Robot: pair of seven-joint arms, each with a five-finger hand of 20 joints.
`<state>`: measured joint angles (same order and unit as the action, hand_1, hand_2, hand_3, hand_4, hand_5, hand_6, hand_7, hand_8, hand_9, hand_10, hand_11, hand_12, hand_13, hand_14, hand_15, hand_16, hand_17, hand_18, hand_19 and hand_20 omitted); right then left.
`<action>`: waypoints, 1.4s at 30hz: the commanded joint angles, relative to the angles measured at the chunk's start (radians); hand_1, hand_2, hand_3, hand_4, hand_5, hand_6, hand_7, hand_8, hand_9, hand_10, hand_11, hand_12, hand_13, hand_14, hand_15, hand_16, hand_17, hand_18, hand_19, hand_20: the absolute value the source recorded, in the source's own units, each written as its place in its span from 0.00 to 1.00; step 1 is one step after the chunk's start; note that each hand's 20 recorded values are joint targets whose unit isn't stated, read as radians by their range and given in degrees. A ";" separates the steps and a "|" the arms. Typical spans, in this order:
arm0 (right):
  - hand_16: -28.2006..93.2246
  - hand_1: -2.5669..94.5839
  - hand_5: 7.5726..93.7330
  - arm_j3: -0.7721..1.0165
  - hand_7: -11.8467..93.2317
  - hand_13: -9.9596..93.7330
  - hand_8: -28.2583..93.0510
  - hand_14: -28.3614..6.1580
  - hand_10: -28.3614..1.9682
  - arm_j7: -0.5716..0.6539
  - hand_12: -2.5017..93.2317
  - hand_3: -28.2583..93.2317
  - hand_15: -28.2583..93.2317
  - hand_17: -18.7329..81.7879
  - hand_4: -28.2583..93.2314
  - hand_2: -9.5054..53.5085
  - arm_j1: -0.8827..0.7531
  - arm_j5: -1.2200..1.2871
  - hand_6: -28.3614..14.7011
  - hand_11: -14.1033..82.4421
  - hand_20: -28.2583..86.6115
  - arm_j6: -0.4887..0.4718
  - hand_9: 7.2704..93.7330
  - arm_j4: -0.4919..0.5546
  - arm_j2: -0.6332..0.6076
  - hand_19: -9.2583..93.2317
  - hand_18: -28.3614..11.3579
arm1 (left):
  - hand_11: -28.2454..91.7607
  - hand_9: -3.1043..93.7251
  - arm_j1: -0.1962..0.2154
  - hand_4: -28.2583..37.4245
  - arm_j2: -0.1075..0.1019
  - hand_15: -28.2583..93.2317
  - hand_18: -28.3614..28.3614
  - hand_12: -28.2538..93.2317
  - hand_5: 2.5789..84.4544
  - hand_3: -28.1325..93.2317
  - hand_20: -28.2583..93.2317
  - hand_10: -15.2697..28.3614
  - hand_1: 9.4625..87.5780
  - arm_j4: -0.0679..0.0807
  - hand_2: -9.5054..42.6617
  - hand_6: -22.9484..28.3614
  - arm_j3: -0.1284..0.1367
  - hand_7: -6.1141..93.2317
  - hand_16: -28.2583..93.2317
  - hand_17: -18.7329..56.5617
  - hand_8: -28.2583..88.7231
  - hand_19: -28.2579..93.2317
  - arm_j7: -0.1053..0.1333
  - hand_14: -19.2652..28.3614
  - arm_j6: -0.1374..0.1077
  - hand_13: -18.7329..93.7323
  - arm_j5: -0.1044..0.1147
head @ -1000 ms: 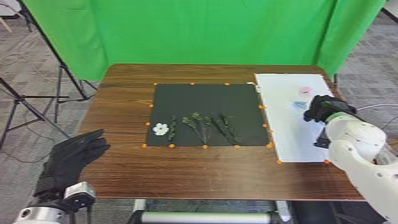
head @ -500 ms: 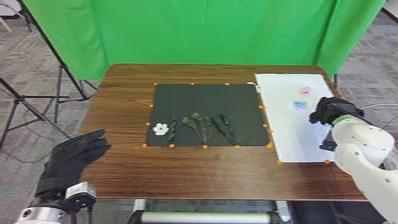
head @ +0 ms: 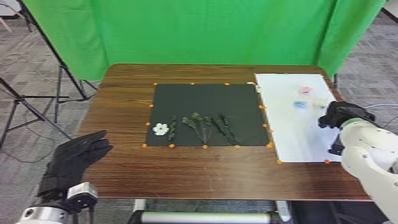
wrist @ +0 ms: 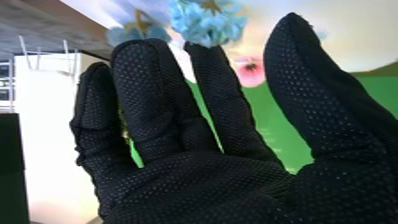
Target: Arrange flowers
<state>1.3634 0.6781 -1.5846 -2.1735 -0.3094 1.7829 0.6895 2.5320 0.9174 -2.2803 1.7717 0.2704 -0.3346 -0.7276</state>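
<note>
My right hand (head: 341,114) is over the right edge of the white sheet (head: 298,137), just nearer than a blue flower (head: 300,105) and a pale flower (head: 321,103). A pink flower (head: 306,90) lies farther up the sheet. In the right wrist view my right hand (wrist: 195,185) has loosely straight fingers, with a blue flower (wrist: 211,22) beyond the fingertips and a pink flower (wrist: 250,71) farther off. On the black sheet (head: 204,97), a white flower (head: 161,129) lies beside green stems (head: 197,122). My left hand (head: 73,157) is relaxed and open, off the table's near-left side.
The brown table (head: 178,175) surrounds both sheets. Small orange markers (head: 205,146) line the sheets' edges. A green curtain (head: 204,32) hangs behind the table, and black tripod legs (head: 59,92) stand at the left.
My right hand has moved slightly nearer and to the right, uncovering the pale flower beside the blue one. The left hand and the things on the black sheet have stayed put.
</note>
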 commanded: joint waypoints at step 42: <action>0.46 0.60 0.84 -0.565 0.31 0.80 0.25 0.63 0.69 -0.139 0.38 0.87 0.84 0.52 0.00 0.01 0.419 -0.123 0.66 0.34 0.54 0.372 0.95 0.036 0.101 0.95 0.12 | 0.58 0.47 0.021 0.28 -0.017 0.75 0.90 0.32 0.59 0.89 0.36 0.88 0.27 -0.011 0.31 0.76 0.010 0.21 0.13 0.16 0.17 0.75 0.001 1.00 -0.010 0.44 0.008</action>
<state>0.9632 0.6112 -1.3546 -2.3074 0.0595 1.7754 0.6673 2.5453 0.9040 -2.2824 1.7819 0.2773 -0.3373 -0.7237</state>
